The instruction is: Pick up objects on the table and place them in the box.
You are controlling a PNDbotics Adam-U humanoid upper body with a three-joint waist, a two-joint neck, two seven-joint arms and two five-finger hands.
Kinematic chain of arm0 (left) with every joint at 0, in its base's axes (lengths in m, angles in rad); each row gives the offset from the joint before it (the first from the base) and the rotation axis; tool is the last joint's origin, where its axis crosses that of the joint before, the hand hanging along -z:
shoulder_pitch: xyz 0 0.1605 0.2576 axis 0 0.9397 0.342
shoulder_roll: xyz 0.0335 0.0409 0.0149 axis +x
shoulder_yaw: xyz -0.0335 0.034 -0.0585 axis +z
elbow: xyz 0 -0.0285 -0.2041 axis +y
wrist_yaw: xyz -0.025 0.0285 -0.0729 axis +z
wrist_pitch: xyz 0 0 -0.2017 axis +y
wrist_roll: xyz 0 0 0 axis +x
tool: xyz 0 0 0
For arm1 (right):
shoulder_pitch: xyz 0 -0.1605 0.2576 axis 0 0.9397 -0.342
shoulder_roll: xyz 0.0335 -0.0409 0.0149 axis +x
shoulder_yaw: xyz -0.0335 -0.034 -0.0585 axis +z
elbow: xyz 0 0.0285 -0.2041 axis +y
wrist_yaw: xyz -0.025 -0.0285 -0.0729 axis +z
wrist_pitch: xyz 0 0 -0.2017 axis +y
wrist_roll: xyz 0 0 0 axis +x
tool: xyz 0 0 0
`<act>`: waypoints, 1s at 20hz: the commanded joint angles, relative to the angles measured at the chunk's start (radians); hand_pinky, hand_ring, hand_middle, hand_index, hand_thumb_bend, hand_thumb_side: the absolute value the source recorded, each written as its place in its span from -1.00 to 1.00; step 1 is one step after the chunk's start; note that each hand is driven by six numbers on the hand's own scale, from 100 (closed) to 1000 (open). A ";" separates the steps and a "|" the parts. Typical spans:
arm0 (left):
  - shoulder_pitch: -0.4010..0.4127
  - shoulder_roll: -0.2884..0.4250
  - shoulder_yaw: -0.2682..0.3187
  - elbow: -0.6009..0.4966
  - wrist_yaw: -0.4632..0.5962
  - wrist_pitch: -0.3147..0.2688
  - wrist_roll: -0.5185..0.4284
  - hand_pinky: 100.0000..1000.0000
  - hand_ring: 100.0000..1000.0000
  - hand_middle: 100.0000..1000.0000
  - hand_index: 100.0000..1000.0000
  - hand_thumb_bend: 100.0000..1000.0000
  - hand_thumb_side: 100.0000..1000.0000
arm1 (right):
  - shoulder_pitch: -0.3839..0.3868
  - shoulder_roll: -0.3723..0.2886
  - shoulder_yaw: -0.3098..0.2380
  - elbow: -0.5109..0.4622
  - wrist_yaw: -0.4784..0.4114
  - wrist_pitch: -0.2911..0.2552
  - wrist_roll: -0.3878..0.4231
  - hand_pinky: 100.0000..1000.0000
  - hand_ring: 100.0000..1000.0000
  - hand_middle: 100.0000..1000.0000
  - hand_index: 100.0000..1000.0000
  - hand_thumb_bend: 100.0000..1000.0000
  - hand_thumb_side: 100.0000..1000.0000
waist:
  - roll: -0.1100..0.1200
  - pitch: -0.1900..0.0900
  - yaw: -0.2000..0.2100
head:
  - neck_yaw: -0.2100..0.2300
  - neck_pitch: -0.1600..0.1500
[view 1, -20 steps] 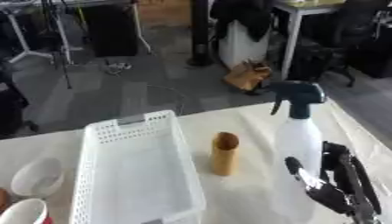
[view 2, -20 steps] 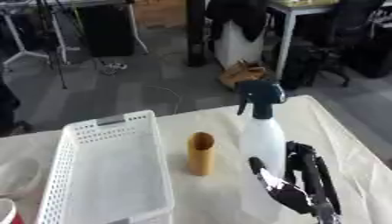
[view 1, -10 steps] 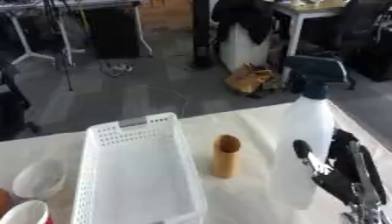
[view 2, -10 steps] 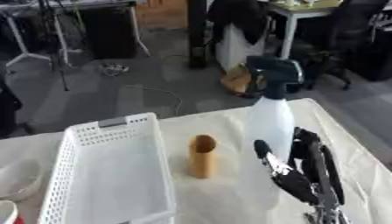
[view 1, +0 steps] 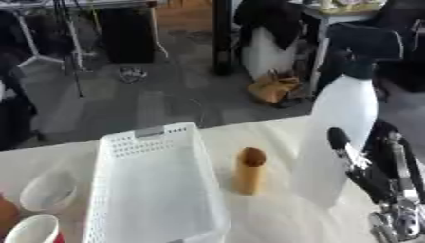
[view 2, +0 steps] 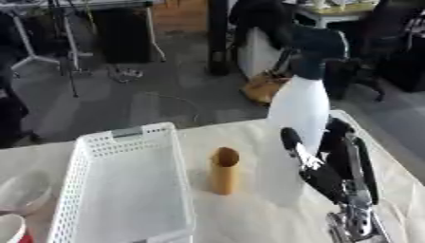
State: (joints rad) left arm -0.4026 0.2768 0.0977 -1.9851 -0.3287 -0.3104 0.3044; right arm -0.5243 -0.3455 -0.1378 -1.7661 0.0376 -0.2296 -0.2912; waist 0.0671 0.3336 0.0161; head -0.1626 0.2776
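My right hand (view 2: 332, 166) is shut on a white spray bottle (view 2: 291, 137) with a dark trigger head (view 2: 319, 45), holding it lifted above the cloth-covered table (view 2: 241, 218). The thumb lies across the bottle's front and the fingers wrap behind it. A tan cardboard tube (view 2: 222, 171) stands upright on the table just left of the bottle. The white perforated box (view 2: 124, 185) sits further left, with nothing inside that I can see. My left hand is out of view.
A pale bowl (view 1: 48, 190) and a red-and-white cup (view 1: 29, 230) sit at the table's left edge. Beyond the far edge lie grey floor, stands, desks and a brown bag (view 1: 274, 88).
My right hand has raised the spray bottle off the table, bringing it higher and closer to the camera. The tube and box have stayed where they were.
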 commanded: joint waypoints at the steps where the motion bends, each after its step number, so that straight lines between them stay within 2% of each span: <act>1: -0.008 0.017 0.002 -0.015 0.001 -0.001 -0.004 0.88 0.50 0.49 0.68 -1.00 0.74 | -0.037 -0.037 0.008 -0.025 -0.029 -0.001 -0.005 -1.00 -1.00 -0.56 -0.13 -0.38 -0.42 | -0.009 -0.019 0.005 | 0.010 -0.001; 6: -0.012 0.016 0.000 -0.015 0.003 -0.003 -0.005 0.88 0.50 0.49 0.68 -1.00 0.74 | -0.083 -0.052 0.022 -0.011 -0.061 -0.001 0.000 -1.00 -1.00 -0.55 -0.13 -0.38 -0.42 | -0.018 -0.019 0.016 | 0.014 -0.001; 7: -0.012 0.016 0.001 -0.015 0.003 -0.003 -0.005 0.88 0.50 0.49 0.68 -1.00 0.74 | -0.090 -0.055 0.024 -0.007 -0.067 -0.001 0.002 -1.00 -1.00 -0.56 -0.13 -0.30 -0.55 | -0.019 -0.019 0.018 | 0.014 -0.001; 8: -0.013 0.016 0.000 -0.015 0.003 -0.002 -0.006 0.88 0.50 0.49 0.68 -1.00 0.74 | -0.102 -0.058 0.027 0.001 -0.075 0.000 0.005 -1.00 -1.00 -0.55 -0.13 -0.38 -0.41 | -0.022 -0.019 0.021 | 0.014 0.000; 12: -0.016 0.015 -0.002 -0.015 0.005 -0.004 -0.007 0.88 0.50 0.49 0.68 -1.00 0.74 | -0.139 -0.069 0.038 0.031 -0.099 0.003 0.016 -1.00 -1.00 -0.55 -0.12 -0.38 -0.41 | -0.027 -0.017 0.031 | 0.010 0.003; 20: -0.025 0.013 -0.005 -0.015 0.010 -0.008 -0.010 0.88 0.50 0.49 0.68 -1.00 0.75 | -0.251 -0.105 0.063 0.158 -0.148 0.003 0.057 -1.00 -1.00 -0.56 -0.12 -0.38 -0.40 | -0.037 -0.010 0.064 | -0.008 0.010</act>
State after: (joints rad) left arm -0.4130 0.2768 0.0919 -1.9851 -0.3225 -0.3170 0.2963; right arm -0.7528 -0.4174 -0.0760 -1.6164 -0.0985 -0.2244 -0.2419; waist 0.0323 0.3408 0.0805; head -0.1668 0.2863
